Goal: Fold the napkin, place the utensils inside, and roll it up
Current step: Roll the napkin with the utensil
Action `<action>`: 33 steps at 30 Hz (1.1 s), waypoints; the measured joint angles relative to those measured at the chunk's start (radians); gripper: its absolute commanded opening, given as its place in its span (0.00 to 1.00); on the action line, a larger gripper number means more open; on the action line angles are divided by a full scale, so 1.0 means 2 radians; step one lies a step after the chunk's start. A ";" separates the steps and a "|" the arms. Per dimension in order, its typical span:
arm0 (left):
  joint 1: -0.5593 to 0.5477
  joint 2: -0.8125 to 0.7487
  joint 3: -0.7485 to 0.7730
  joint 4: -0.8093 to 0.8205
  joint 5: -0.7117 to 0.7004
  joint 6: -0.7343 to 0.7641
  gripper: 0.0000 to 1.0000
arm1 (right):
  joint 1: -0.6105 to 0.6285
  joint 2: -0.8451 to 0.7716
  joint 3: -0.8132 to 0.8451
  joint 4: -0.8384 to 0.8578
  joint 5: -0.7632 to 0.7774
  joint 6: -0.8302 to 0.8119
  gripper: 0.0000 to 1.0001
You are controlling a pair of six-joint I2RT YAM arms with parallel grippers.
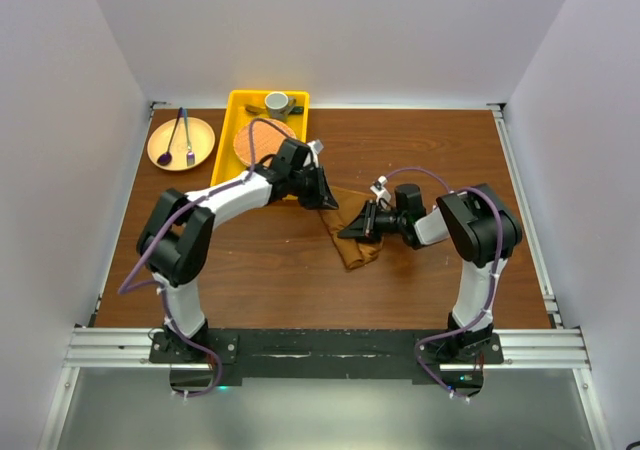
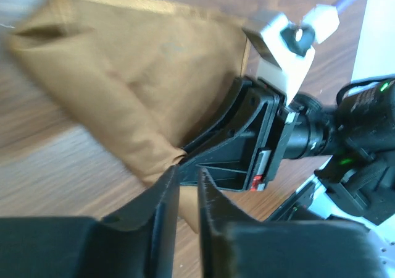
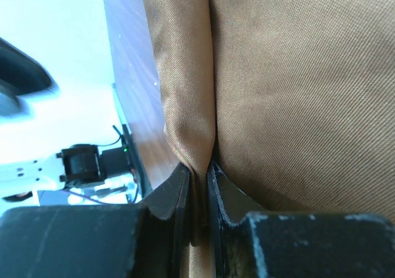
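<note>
Napkin place: the napkin (image 1: 353, 251) lies on the brown desk (image 1: 430, 150), about in the middle, between the 2 arms and nearer to the right one.
Napkin shape: from the top camera it is a narrow folded strip that runs from the upper left to the lower right, with its wider end away from the near edge.
Napkin colour: rust-brown from above, more tan and golden in the wrist views, plain, with no pattern.
Napkin surface: the right wrist view shows a fine diagonal weave and 1 deep crease that goes down into the gripper.
Napkin folds: in the left wrist view the cloth is layered, with soft rounded folds that come together in 1 point at the fingertips; the far edge is blurred.
Left gripper: the left gripper (image 2: 187, 174) is at the upper end of the strip, its fingers pressed nearly together, and tan cloth shows in the thin slit, but it is above the napkin and holds nothing yet.
Right gripper: the right gripper (image 3: 197, 167) is pressed together on a raised fold of the napkin, which is squeezed thin between the 2 fingers.
Grippers together: in the left wrist view the 2 grippers are very near each other.
Behind: a yellow tray (image 1: 240, 105) with an orange woven mat (image 1: 255, 146) and a cup (image 1: 277, 102), well apart from the napkin.
</note>
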 measured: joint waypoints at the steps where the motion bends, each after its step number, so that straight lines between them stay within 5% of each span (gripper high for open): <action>1: -0.004 0.007 -0.003 0.010 0.003 -0.003 0.10 | -0.001 0.003 0.002 -0.002 -0.005 0.000 0.00; 13: -0.024 0.062 -0.010 0.079 -0.008 -0.014 0.00 | -0.005 0.006 0.054 -0.114 -0.029 -0.057 0.04; 20: -0.019 0.107 0.005 0.057 -0.036 0.002 0.00 | -0.004 -0.005 0.077 -0.183 -0.017 -0.098 0.16; 27: -0.019 0.111 0.007 0.058 -0.034 0.018 0.00 | 0.000 -0.062 0.116 -0.356 0.052 -0.194 0.41; 33: -0.019 0.111 0.008 0.058 -0.031 0.030 0.00 | 0.010 -0.123 0.136 -0.492 0.134 -0.275 0.36</action>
